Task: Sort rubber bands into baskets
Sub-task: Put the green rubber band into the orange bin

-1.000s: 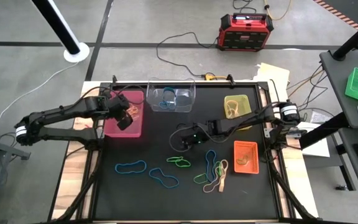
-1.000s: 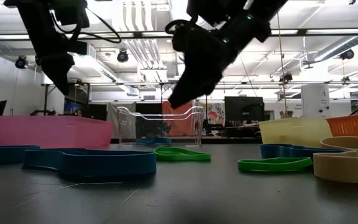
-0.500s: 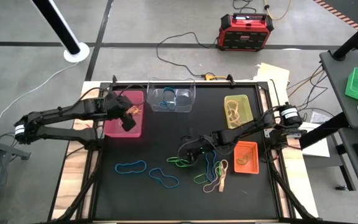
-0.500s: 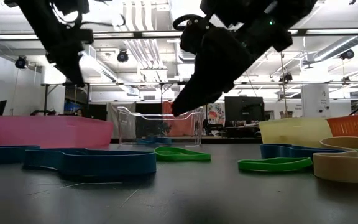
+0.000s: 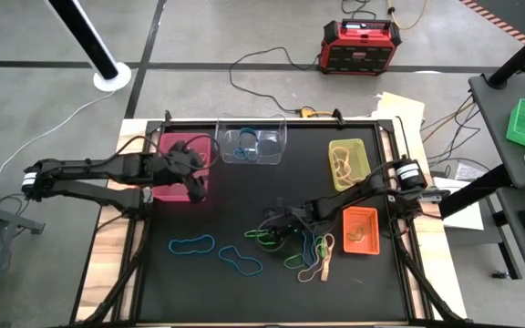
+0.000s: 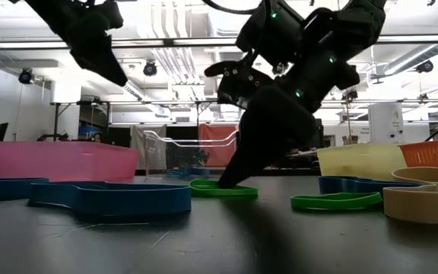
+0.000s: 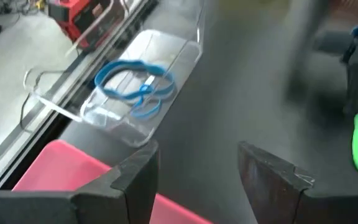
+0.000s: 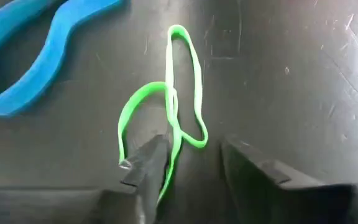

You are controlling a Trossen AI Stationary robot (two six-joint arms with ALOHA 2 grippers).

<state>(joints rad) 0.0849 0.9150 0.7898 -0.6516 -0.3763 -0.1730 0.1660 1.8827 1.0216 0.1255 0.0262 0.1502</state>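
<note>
The right claw (image 5: 272, 234) is lowered onto the table (image 5: 199, 282), its fingers (image 8: 151, 163) parted astride a green rubber band (image 8: 173, 124); only the right wrist view shows the gap. The left claw (image 5: 194, 185), seen open in its wrist view, is held by the pink basket (image 5: 173, 193). Blue bands (image 7: 138, 93) lie in the clear basket (image 5: 251, 143). The yellow-green basket (image 5: 348, 162) and orange basket (image 5: 360, 231) sit beyond. No writing can be read.
</note>
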